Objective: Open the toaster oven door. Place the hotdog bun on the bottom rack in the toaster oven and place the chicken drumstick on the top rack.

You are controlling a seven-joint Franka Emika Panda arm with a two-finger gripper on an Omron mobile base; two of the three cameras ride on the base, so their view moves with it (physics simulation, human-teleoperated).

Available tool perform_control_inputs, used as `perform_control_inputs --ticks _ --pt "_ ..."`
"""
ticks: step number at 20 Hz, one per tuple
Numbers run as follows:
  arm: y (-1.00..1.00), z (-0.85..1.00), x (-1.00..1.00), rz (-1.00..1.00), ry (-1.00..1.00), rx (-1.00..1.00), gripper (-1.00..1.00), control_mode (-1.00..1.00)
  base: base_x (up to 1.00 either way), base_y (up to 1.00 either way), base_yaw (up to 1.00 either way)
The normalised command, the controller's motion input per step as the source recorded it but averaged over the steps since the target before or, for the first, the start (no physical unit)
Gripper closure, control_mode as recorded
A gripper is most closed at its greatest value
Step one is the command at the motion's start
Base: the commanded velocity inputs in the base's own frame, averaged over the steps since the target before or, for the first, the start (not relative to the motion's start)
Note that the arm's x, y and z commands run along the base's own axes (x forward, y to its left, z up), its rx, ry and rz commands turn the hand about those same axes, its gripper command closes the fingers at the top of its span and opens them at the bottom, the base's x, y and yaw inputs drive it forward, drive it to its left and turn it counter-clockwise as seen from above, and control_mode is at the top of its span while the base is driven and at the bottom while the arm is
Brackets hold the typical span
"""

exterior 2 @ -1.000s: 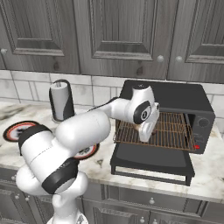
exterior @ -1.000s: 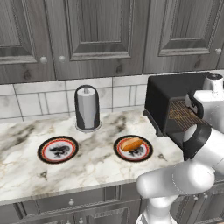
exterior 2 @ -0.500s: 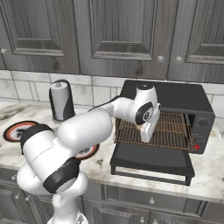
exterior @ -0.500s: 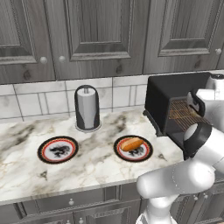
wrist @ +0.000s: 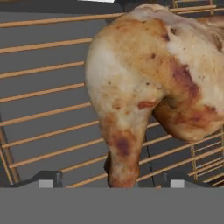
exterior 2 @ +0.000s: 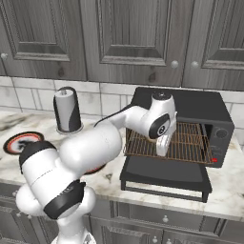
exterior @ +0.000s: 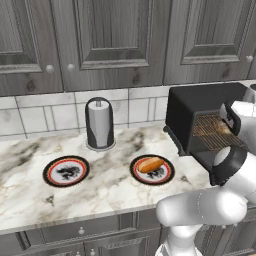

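My gripper [exterior 2: 162, 145] hangs over the pulled-out rack of the toaster oven [exterior 2: 190, 112], above the toaster oven door [exterior 2: 164, 174], which lies flat and open below me. My jaws stand spread wide, and the chicken drumstick [wrist: 153, 83] sits straight ahead of them, between the two finger tips [wrist: 46, 180] but gripped by neither; as far as I can judge it rests on the wire bars of the top rack [wrist: 43, 109]. Its long axis runs away from me, narrow bone end nearest my tips, fat end farther off and to one side.

So the drumstick looks placed (though I cannot tell for sure that it has settled flat). What matters next is the hotdog bun [exterior: 150, 164], well apart from my jaws, back on its plate [exterior: 167, 175] on the counter beside the oven, lying lengthwise across the plate. I would have to pull straight back from the meat without nudging it, then swing across to the bun.
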Motion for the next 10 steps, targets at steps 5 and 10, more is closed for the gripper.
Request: perform_control_inputs --ticks 5,10 --pt "-0.42 0.33 -0.66 -0.06 -0.01 0.11 -1.0 -1.0 0.0 0.0 0.0" --pt "-0.05 -0.21 -0.23 -0.46 0.07 0.03 -1.0 -1.0 0.0 0.0 0.0"
